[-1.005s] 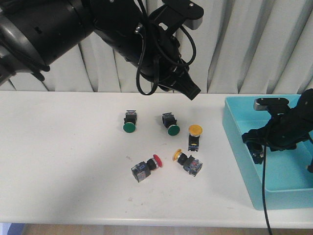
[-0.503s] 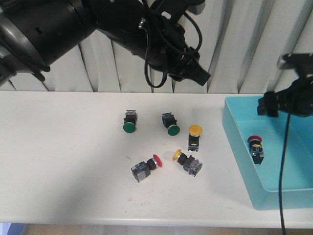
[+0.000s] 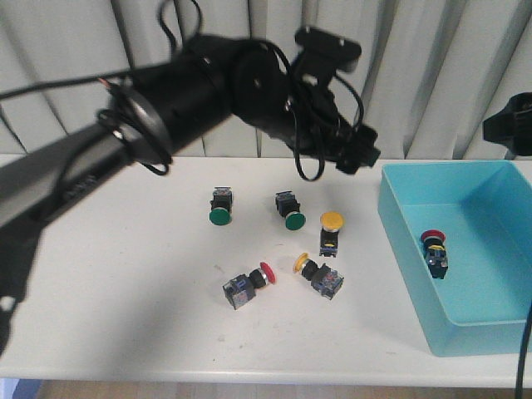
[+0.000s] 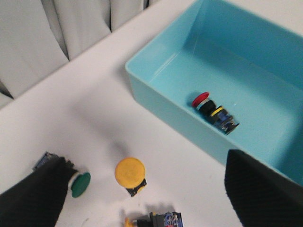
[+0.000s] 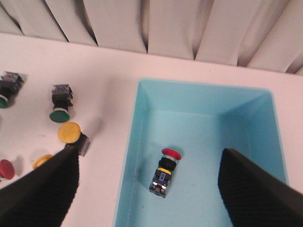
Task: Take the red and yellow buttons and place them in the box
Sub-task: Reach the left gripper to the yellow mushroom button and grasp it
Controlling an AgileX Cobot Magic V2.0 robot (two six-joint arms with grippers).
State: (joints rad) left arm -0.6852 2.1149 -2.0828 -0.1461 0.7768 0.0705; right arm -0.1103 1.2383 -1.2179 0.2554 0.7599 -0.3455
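Note:
The turquoise box stands at the right of the table. One red button lies inside it by the left wall; it also shows in the right wrist view and the left wrist view. On the table are a yellow button, a second yellow button on its side and a red button on its side. My left gripper is open and empty, high above the yellow buttons. My right gripper is open and empty, high above the box.
Two green-capped switches lie behind the yellow and red buttons. Grey curtains hang behind the table. The left arm reaches across the back of the table towards the box. The right arm shows at the right edge.
My right gripper let go of the red button in the box and rose up out of it. My left arm swung right, towards the box.

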